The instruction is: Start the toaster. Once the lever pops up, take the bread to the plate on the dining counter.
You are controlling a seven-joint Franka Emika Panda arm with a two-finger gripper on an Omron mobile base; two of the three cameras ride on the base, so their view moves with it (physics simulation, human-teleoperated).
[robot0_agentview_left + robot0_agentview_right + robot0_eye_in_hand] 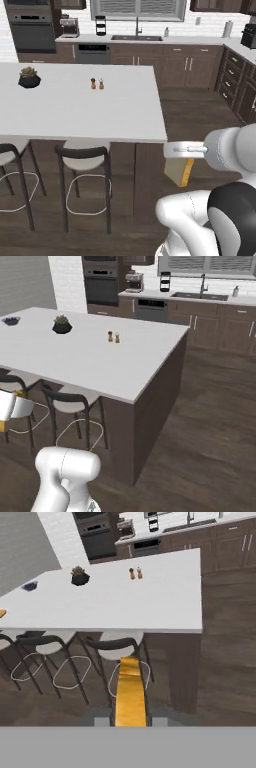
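My gripper [130, 721] is shut on the bread [130, 692], a tan slice with a golden crust seen edge-on between the fingertips. In the left base view the bread [180, 172] hangs under the gripper [176, 157], just off the near right corner of the dining counter [75, 107] and below its top. The plate [1, 613] is an orange sliver at the left edge of the hand view, on the dining counter [150, 602]. A dark appliance [248, 34] stands on the far right counter. I cannot tell whether it is the toaster.
On the island stand a potted plant [29, 78], two small shakers [97, 84] and a small bowl of berries [11, 320]. Dark-framed stools [82, 155] line its near side. Open wood floor lies to its right, and cabinets with a sink [136, 37] run along the back wall.
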